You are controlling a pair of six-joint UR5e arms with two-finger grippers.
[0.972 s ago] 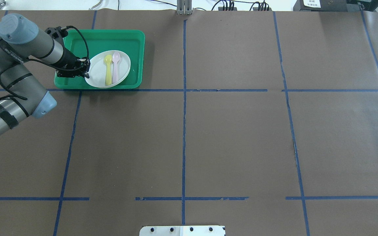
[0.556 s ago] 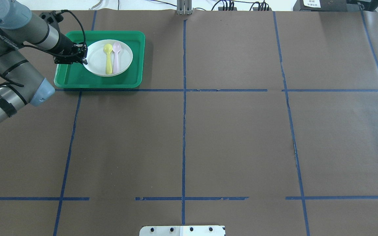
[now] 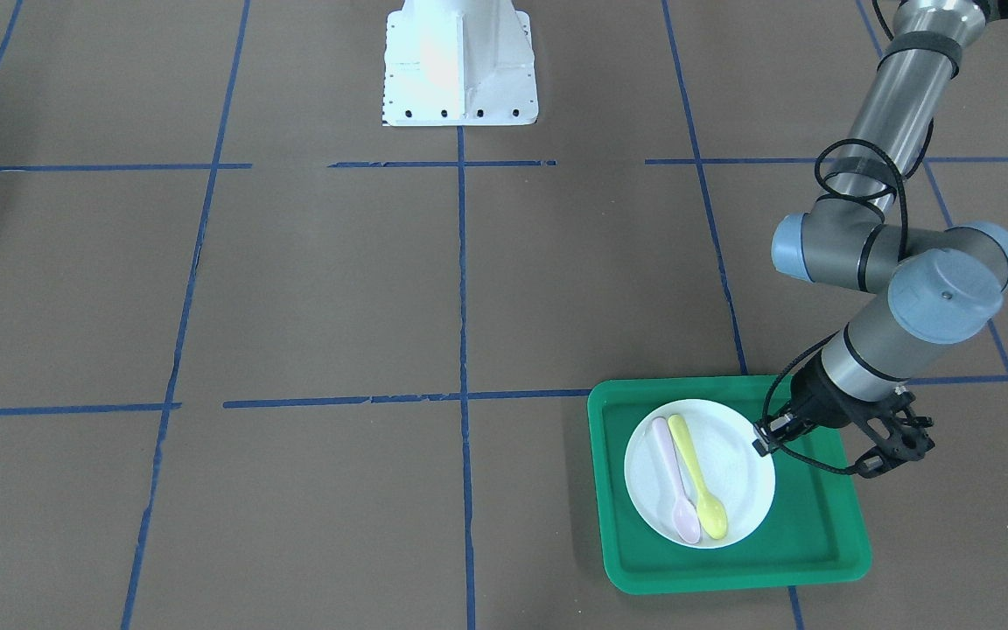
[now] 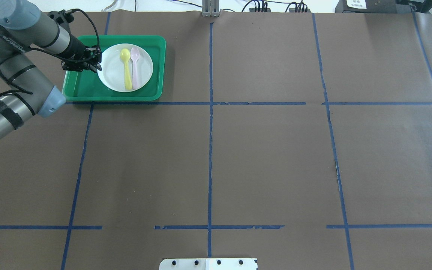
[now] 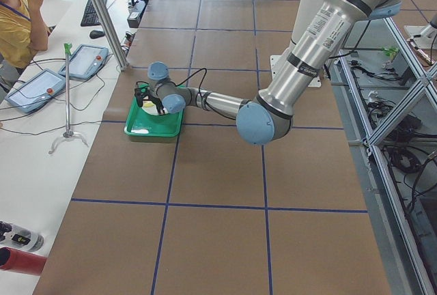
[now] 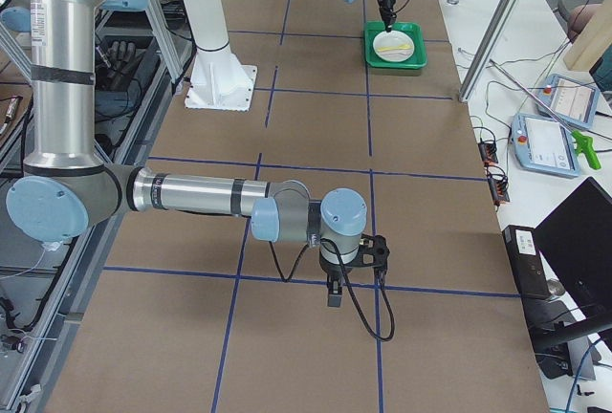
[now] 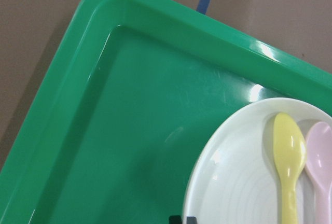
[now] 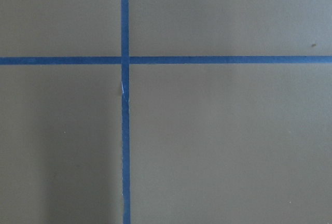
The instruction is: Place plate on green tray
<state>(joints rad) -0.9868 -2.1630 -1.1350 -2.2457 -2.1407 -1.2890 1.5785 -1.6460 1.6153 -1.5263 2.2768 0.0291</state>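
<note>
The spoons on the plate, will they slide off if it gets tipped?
Probably, yes. The yellow spoon and pink spoon lie loose on the smooth, shiny plate, so they'd likely slide. Its raised rim might catch them on a small tilt. They look like light plastic, so a bump could shift them.

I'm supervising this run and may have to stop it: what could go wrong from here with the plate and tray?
The left gripper is letting go of the plate at one edge of its rim, so it may tip on release. The yellow spoon and pink spoon lie loose on it and could slide off. I cannot tell whether the plate already rests on the green tray.
</note>
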